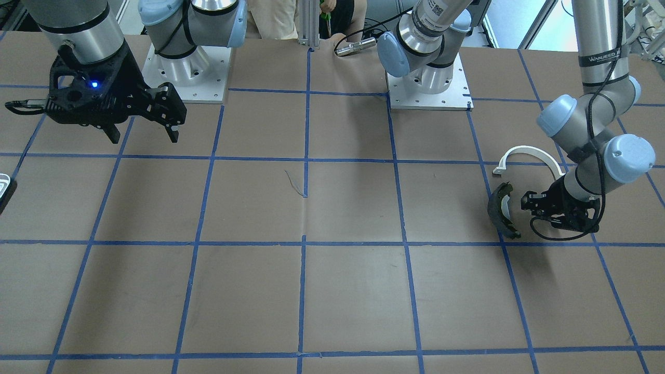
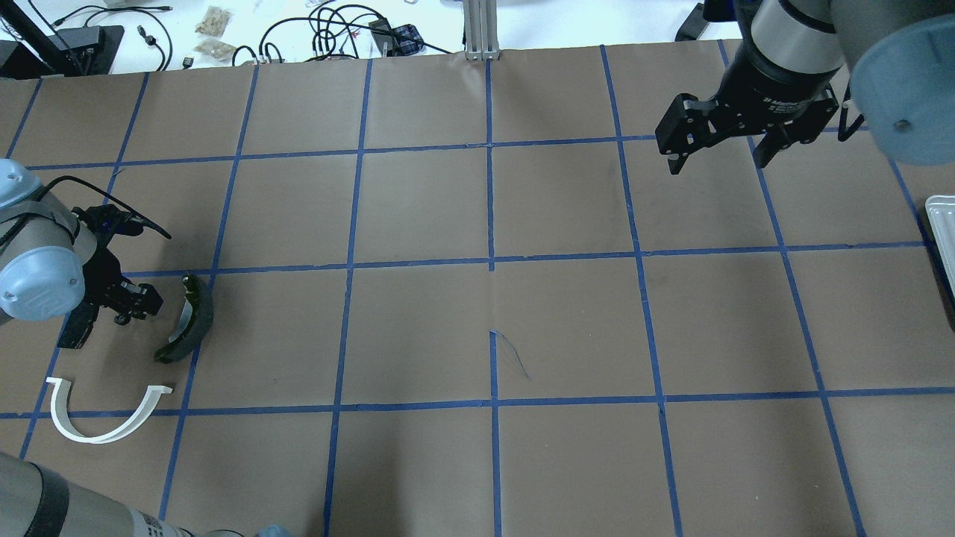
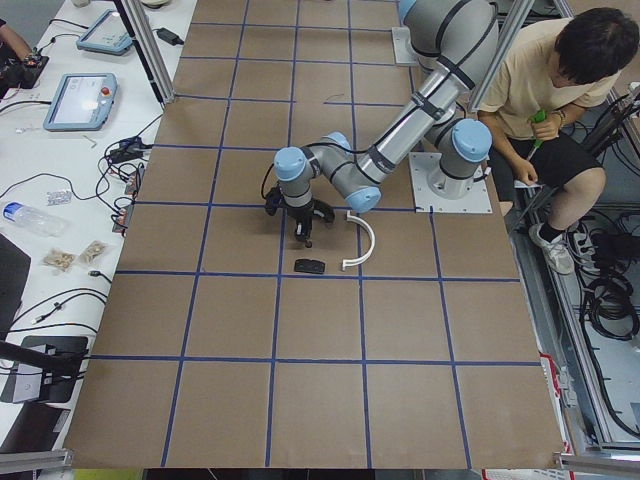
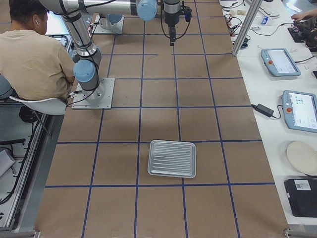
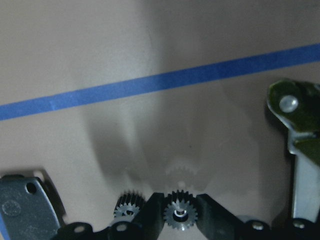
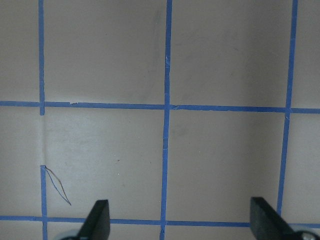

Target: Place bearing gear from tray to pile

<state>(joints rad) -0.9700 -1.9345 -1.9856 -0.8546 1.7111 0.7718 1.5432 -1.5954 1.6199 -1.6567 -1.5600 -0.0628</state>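
Note:
My left gripper (image 2: 138, 302) (image 1: 530, 205) is opening around a small grey toothed bearing gear (image 5: 180, 214), low over the paper, inside the pile. A second small toothed wheel (image 5: 131, 206) shows beside one finger; I cannot tell if it is a separate part. The pile's dark brake shoe (image 2: 190, 321) (image 1: 501, 210) (image 5: 295, 120) lies just beside the gripper. The white half-ring arch (image 2: 97, 418) (image 1: 530, 156) (image 3: 365, 240) and the black pad (image 3: 310, 266) lie close by. The metal tray (image 4: 172, 158) is empty. My right gripper (image 2: 720, 149) (image 1: 143, 132) (image 6: 181, 220) is open and empty, high over the table.
The table is brown paper with a blue tape grid. The tray's edge shows at the side of the overhead view (image 2: 941, 231). A seated person (image 3: 550, 90) is behind the robot bases. Tablets and cables lie on the side bench (image 4: 297, 109).

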